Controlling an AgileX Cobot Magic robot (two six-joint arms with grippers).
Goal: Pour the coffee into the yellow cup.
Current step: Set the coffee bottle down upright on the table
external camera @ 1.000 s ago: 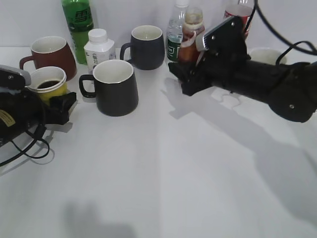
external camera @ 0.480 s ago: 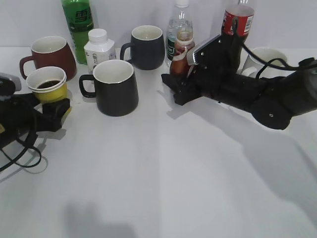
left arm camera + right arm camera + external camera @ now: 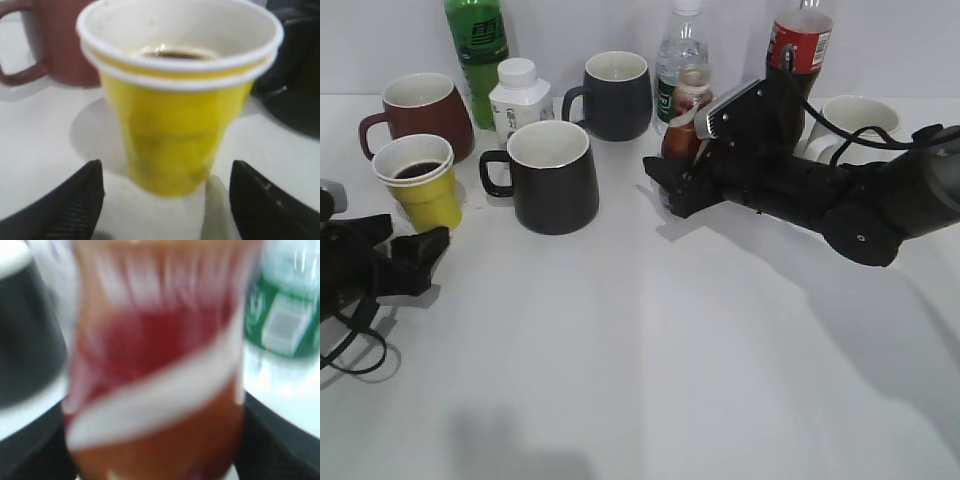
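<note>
Coffee bottle (image 3: 686,112) upright on white counter (image 3: 650,360), back centre, in front of clear water bottle (image 3: 677,50) and left of red-labelled cola bottle (image 3: 799,38). Right end effector (image 3: 665,180) around bottle's lower part, fingers at both sides in right wrist view; contact or grip not discernible through blur. Yellow cup (image 3: 418,181) at left, upright, dark liquid inside, in front of brown-red mug (image 3: 418,112) and left of black mug (image 3: 552,176). Left end effector (image 3: 415,262) spread apart, near cup but clear of it, fingers (image 3: 70,202) low at either side in left wrist view. Dark mug (image 3: 614,94), white bottle (image 3: 520,98), green bottle (image 3: 477,45) along back.
</note>
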